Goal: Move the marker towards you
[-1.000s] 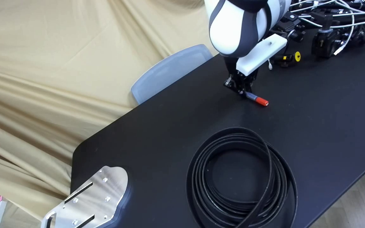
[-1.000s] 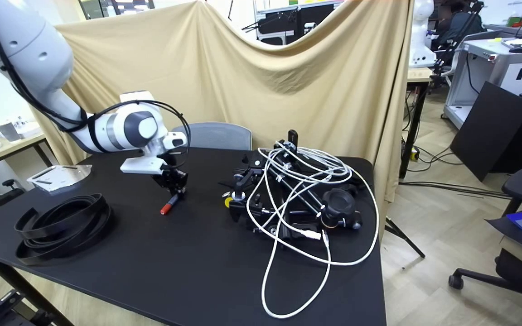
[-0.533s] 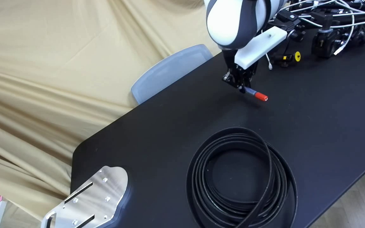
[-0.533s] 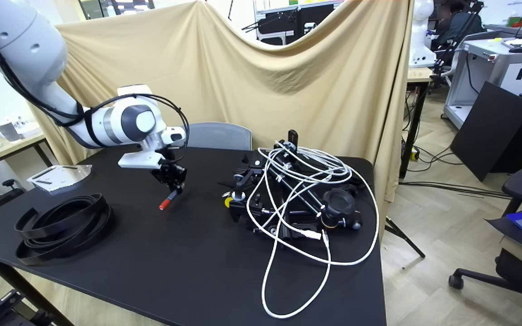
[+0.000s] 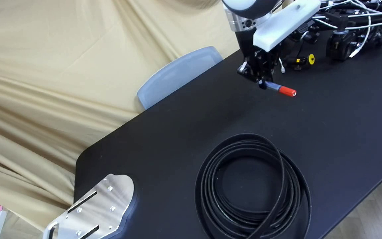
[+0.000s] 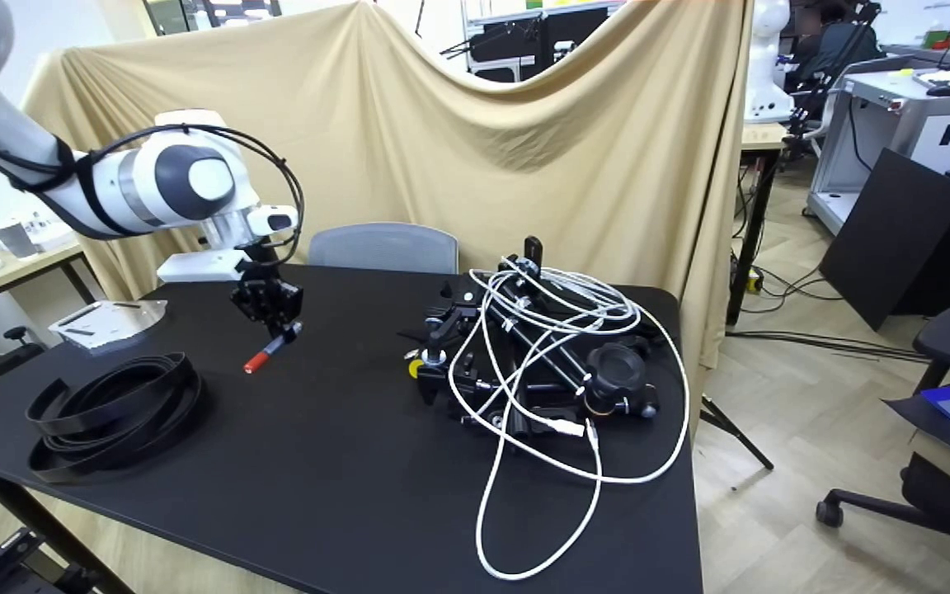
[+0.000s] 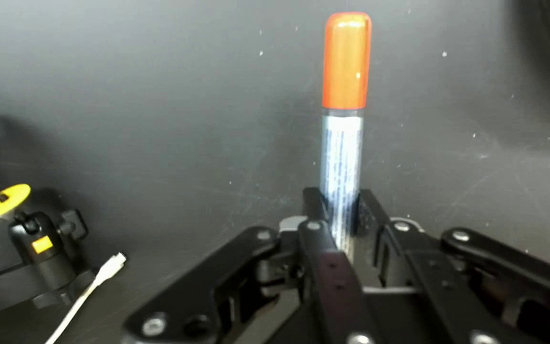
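"Beige cloth (image 6: 541, 165) hangs behind a black table (image 6: 376, 511). State the position of the marker (image 7: 343, 114)."

"It is held clear of the table by the gripper (image 7: 341, 200) and shows in all three views."

"Specify the gripper's condition."

"Two fingers (image 7: 313, 203) pinch the marker, one on each side of the barrel (image 7: 342, 157). Contact falls away from the cap (image 7: 346, 62), which projects outward beyond the fingertips together with a length of the barrel."

"Describe the marker."

"Form: short, straight, slim. Barrel: grey-blue, with a pale face carrying fine blue lines lengthwise (any lettering is too blurred to read). Cap: red in both exterior views, nearer orange in the wrist view, with a rounded end. Highlights: a bright reflection at the cap's end and white glare on the barrel. A narrow grey band divides cap from barrel."

"Note the orientation."

"It runs diagonally in both exterior views, with the cap lower in each. True tilt cannot be told exactly."

"List nearby items."

"Coiled black cable (image 5: 207, 186): on the table, well apart from the marker. Bare metal plate (image 5: 119, 196): near a rounded corner of the table, farther off than the cable."
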You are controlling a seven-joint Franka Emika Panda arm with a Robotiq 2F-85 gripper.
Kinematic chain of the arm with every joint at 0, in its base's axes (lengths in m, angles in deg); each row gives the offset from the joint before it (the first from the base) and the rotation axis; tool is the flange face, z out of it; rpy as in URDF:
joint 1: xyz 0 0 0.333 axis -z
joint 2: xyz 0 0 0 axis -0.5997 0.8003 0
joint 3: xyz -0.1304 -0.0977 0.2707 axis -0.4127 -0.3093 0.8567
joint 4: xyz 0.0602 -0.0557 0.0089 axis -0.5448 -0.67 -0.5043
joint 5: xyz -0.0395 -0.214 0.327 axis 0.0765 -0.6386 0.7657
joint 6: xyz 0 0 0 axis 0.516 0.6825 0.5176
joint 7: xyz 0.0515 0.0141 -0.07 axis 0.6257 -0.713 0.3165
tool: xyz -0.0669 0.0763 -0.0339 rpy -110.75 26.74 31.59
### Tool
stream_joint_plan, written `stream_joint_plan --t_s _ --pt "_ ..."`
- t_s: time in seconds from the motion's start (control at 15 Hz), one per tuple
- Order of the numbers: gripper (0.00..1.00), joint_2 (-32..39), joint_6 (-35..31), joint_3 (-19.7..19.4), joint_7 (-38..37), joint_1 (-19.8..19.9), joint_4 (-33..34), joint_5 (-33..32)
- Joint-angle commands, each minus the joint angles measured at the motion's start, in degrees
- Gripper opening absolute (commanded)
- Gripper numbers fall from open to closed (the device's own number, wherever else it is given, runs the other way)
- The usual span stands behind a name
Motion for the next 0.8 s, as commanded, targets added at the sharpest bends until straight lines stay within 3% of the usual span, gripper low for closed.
stream_joint_plan --t_s 0.0,0.33,0.73 --pt "0.05 -7.3 0.6 1.2 -3.5 0.4 -8.5 -1.2" --pt "0.05 -9.9 -2.1 1.5 -7.1 1.1 -15.5 -1.6" --pt "0.05 -6.2 -7.0 0.2 -15.9 2.8 -17.8 0.9"
